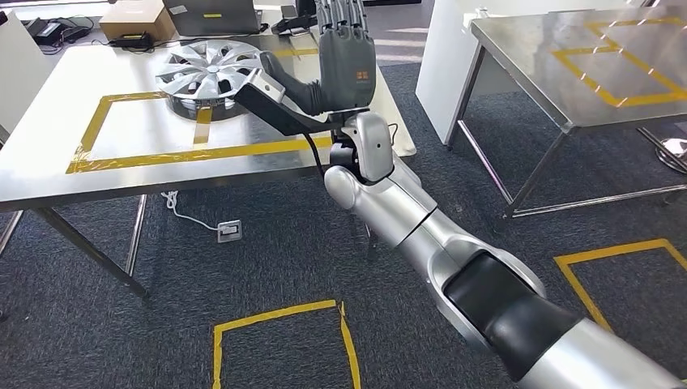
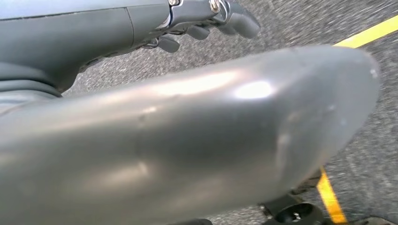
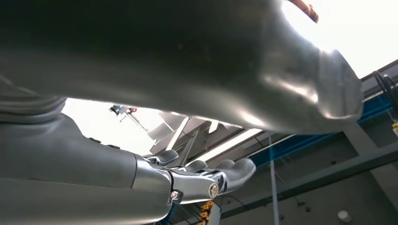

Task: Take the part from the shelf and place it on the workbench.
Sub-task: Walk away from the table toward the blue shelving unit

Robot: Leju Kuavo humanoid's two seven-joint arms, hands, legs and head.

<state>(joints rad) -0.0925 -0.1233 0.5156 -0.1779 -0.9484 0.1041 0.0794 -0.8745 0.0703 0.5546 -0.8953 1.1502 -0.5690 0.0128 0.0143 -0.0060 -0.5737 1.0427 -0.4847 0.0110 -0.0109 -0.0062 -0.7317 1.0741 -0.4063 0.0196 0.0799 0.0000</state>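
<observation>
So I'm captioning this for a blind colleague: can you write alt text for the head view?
The robot's right hand is raised upright over the near edge of a steel workbench, its fingers extended and holding nothing. A silver wheel cover lies on the bench behind it, at the back edge of a yellow tape rectangle. A second steel table stands to the right on dark carpet.

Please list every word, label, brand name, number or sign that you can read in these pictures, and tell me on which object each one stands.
No text can be read in these pictures.
Cardboard box: a yellow label, too small to read.
Back of the right hand: a small orange and white mark, too blurred to read.
Hubcap: no lettering visible.
Yellow tape on the workbench: plain lines only, no writing.
</observation>
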